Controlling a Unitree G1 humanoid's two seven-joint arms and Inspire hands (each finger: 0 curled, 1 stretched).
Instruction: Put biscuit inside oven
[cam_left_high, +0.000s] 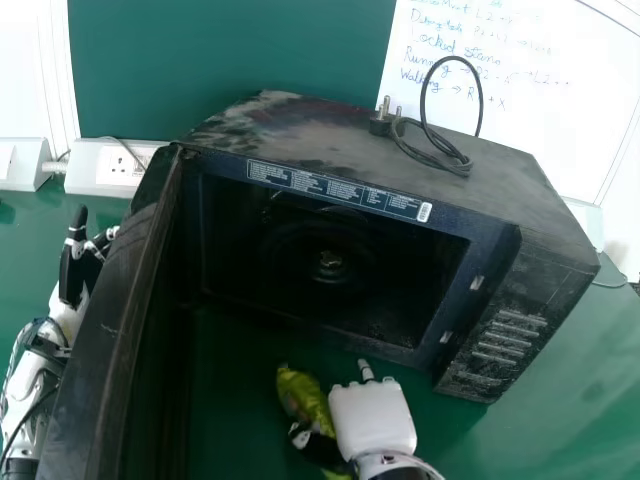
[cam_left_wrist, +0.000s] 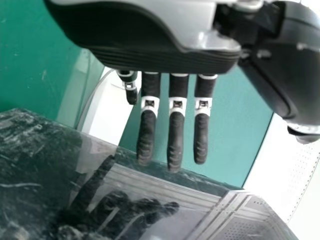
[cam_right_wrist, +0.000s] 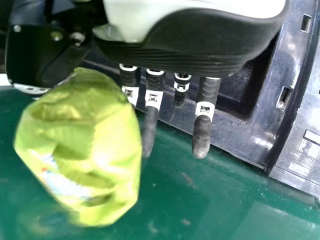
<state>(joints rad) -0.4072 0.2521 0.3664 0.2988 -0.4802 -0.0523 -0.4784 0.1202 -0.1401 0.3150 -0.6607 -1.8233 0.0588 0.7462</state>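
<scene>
1. Fingers of my right hand (cam_left_high: 372, 415) run mostly straight, while my thumb lies across the green biscuit packet (cam_left_high: 300, 392); I judge the packet pinched there, at its lower end, outside the oven (cam_left_high: 400, 165) and in front of its mouth.
2. Keeping that thumb pressure steady seems wise; a soft wrapper may crumple or twist if I squeeze harder, and may slip if I ease off too soon.
3. Raising the packet over the lower rim (cam_left_high: 385, 348) should come first; then I go straight in, well past the rim, and lower it onto the oven floor before parting thumb and packet.
4. Open room lies through the middle of the cavity (cam_left_high: 330, 262); the door (cam_left_high: 115, 320) stands wide on the left, so the packet, hanging on that side of me, needs a berth from it; the control panel (cam_left_high: 510, 335) side could catch my knuckles.
5. My left hand (cam_left_high: 72, 270), fingers extended, is beyond the door, outside my path.
</scene>
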